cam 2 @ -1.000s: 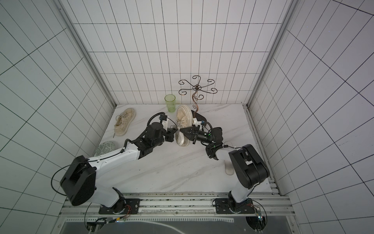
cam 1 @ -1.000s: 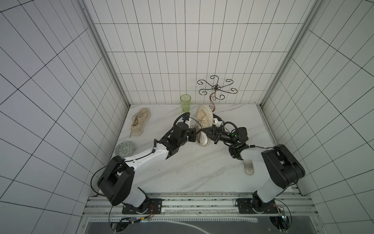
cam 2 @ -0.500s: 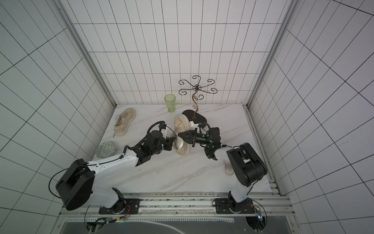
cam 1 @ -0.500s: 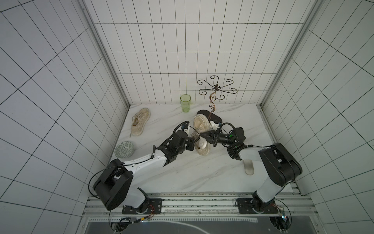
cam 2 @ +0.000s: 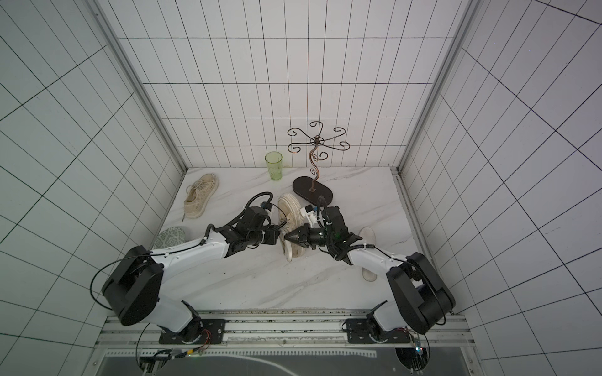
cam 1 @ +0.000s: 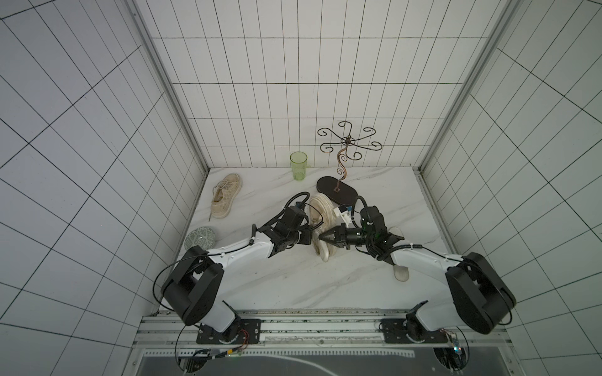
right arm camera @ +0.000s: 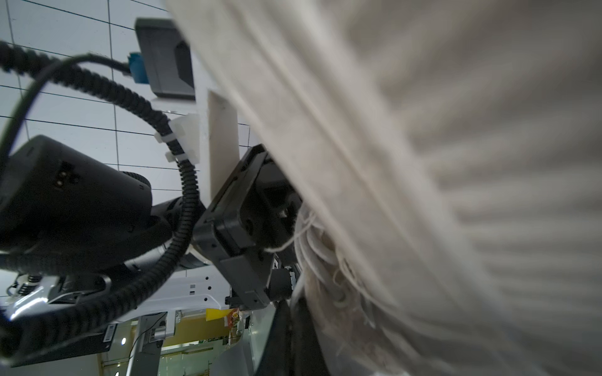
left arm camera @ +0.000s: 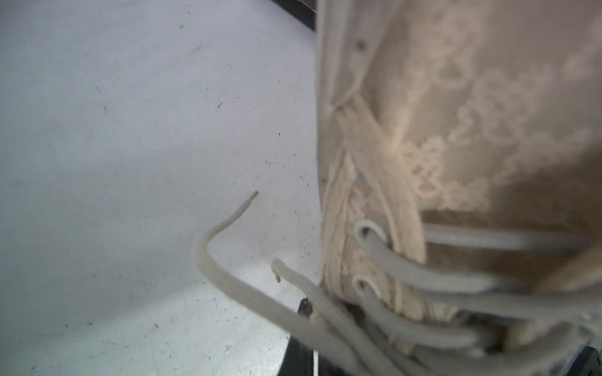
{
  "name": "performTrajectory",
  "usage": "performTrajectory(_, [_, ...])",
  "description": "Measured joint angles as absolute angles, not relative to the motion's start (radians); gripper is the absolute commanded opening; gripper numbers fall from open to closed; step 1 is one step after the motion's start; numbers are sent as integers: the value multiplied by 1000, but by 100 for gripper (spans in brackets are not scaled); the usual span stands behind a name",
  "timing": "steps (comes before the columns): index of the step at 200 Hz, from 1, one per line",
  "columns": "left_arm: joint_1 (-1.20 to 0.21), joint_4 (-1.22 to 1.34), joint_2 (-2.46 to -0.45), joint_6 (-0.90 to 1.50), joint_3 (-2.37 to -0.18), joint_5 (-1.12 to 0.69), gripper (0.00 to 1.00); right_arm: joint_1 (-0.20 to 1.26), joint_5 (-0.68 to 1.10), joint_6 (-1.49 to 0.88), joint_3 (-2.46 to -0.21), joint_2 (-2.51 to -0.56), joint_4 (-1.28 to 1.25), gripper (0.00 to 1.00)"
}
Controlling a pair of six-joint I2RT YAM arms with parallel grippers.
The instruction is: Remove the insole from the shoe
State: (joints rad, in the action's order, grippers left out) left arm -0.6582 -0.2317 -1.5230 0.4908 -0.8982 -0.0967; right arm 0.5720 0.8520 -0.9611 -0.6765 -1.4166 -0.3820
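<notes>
Landmark: the metal hook stand [cam 1: 345,195], its dark oval base on the marble table [cam 1: 293,286].
Task thing: the shoe [cam 1: 321,208], a beige lace-up sneaker, is tipped on its side just in front of the hook stand's base. Its toe end is close against the base and its ribbed sole faces the right arm's side.
Why tipped: probably to turn the opening sideways so an arm can reach inside. The inside is hidden in every view, so I cannot tell whether an insole sits in it.
Left arm: the left gripper [cam 1: 311,236] is clamped on the shoe's laced edge, likely as the anchor. Loose laces [left arm camera: 247,293] trail across a finger.
Right arm: the right gripper [cam 1: 322,236] has its fingers drawn together to a point against the heel half. Whether they pinch cloth I cannot tell.
Loose piece: a white insole [cam 1: 400,271] lies flat, nearer the robot than the hook stand and partly under the right forearm. Which shoe it belongs to is unclear.
Around: a green cup [cam 1: 298,166] stands upright near the hook stand. The second sneaker [cam 1: 225,198] and a patterned disc [cam 1: 200,239] lie well apart from the stand, toward the left wall.
In the way: the stand's base crowds the toe, and the laces could snag a finger.
</notes>
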Motion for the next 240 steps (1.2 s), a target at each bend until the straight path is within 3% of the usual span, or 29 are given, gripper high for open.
performTrajectory(55, [-629,-338,-1491,490,-903,-195,0,627,763,-680,-694,-1348,-117,0])
performTrajectory(115, [-544,-463,-1434,488,-967,-275,0,667,685,-437,-884,-1393,192,0])
performTrajectory(188, [-524,-537,-1436,500,-978,-313,0,709,690,-370,-937,-1432,251,0])
performTrajectory(240, [-520,-467,-1440,581,-896,-257,0,773,691,-339,-1073,-1636,280,0])
